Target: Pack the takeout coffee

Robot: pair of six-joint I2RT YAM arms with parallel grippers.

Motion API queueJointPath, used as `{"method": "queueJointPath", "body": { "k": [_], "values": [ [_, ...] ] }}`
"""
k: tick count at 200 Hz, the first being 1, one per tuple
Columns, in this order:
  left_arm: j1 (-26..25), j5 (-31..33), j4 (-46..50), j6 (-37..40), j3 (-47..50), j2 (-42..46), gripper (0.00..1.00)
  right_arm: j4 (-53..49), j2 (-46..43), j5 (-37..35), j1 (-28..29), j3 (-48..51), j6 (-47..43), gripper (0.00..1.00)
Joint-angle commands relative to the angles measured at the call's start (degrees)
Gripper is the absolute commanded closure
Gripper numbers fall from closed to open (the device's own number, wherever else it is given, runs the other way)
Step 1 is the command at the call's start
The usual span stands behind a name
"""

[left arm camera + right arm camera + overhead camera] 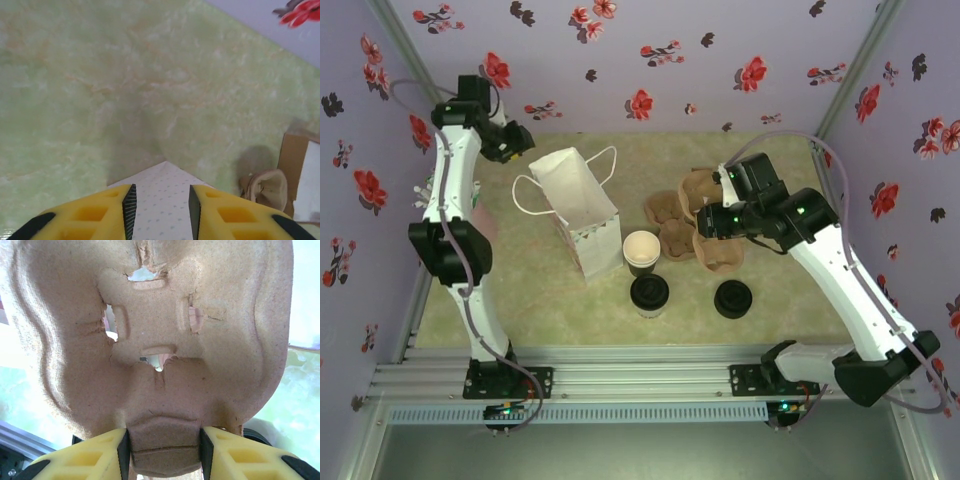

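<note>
The takeout coffee [649,293], a dark cup with a round black lid, stands at the front centre of the table. A like cup without a lid [642,250] stands just behind it. My right gripper [710,224] [165,437] is shut on the rim of a brown pulp cup carrier [678,212] [165,335], holding it tilted just right of the open cup. My left gripper [518,143] [161,192] hovers at the back-left corner of the white paper bag [578,205] [162,205]. Its jaws stand apart, with the bag's dotted corner showing beneath the gap.
A black lidded round [732,299] sits at the front right of the green mat [540,300]. The bag's handles [535,195] loop out to its left and back. Flowered walls [650,60] close in the back and sides. A metal rail [640,375] runs along the near edge.
</note>
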State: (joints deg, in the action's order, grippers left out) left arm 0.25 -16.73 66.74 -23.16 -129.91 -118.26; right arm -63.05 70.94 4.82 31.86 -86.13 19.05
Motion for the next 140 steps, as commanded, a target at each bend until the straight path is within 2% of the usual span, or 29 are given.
{"method": "queueJointPath", "body": {
  "k": [1,50,140],
  "values": [
    [-0.7,-2.9,1.2,2.3,1.0,-1.4,0.67,-0.4,-1.6,1.2,-0.3,0.4,1.3,0.58],
    [-2.1,-3.7,0.4,3.5,4.1,-3.9,0.69,-0.8,-1.8,1.3,-0.3,0.2,1.5,0.58],
    [-3.1,-5.8,-7.6,2.9,22.2,5.3,0.69,-0.5,-1.4,1.4,-0.3,-0.1,1.4,0.58]
  ]
}}
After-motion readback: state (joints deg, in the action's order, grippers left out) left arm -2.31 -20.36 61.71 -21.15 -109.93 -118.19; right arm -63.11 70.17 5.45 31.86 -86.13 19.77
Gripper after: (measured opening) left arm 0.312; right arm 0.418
